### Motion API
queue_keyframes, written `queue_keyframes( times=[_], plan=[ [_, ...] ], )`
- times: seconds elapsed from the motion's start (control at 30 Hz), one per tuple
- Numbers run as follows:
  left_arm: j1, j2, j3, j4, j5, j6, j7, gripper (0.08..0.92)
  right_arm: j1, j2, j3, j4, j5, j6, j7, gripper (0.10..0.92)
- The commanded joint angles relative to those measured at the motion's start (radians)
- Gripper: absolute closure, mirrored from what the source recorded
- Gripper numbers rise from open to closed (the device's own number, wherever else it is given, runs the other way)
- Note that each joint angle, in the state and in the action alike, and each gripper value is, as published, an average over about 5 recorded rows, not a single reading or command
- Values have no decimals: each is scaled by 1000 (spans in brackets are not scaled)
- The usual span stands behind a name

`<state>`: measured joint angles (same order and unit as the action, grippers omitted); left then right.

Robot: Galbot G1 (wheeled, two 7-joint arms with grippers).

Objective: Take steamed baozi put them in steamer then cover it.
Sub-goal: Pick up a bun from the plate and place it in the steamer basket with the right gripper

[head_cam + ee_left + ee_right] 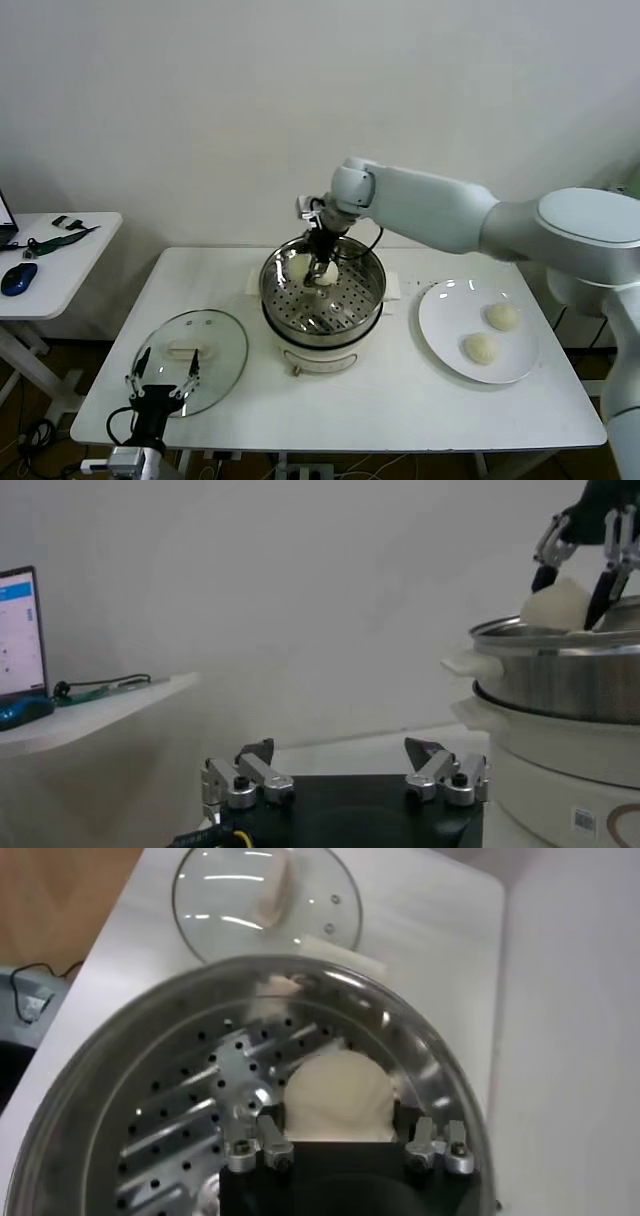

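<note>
On the white counter (400, 400), the right pincer (322, 270) grips a baozi (336, 1096) over the steamer (322, 290), near its far rim; released there, it could land on the bun (298, 266) beside it, while the left pincer (160, 385) waits wide open at the counter's near-left corner.

a plain white wall (200, 100) fills the back of the room, with soft, even light on it. a white desk (200, 290) stands in front of it, and a smaller white side table (60, 250) sits well off to its left with a blue mouse (18, 278) and the edge of a lit screen (20, 630). brown floor (30, 400) shows below.
</note>
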<state>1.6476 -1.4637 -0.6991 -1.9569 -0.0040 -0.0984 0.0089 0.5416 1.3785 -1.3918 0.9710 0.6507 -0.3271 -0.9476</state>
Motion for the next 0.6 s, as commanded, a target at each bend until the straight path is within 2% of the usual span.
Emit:
queue_keyframes(
  times=[0.03,0.3,0.5,0.6],
  plan=[
    [1,1,0,0,0,-1,0,177,-18,60,-47,7,6,-15,16,338],
    [3,2,-2,2,0,-4,0,177,-23,45,-59,30,9,-20,27,333],
    [5,2,-3,3,0,-5,0,177,-18,37,-57,40,7,-26,31,224],
    [5,2,-3,3,1,-5,-1,177,-8,22,-54,51,2,-25,25,205]
  ],
)
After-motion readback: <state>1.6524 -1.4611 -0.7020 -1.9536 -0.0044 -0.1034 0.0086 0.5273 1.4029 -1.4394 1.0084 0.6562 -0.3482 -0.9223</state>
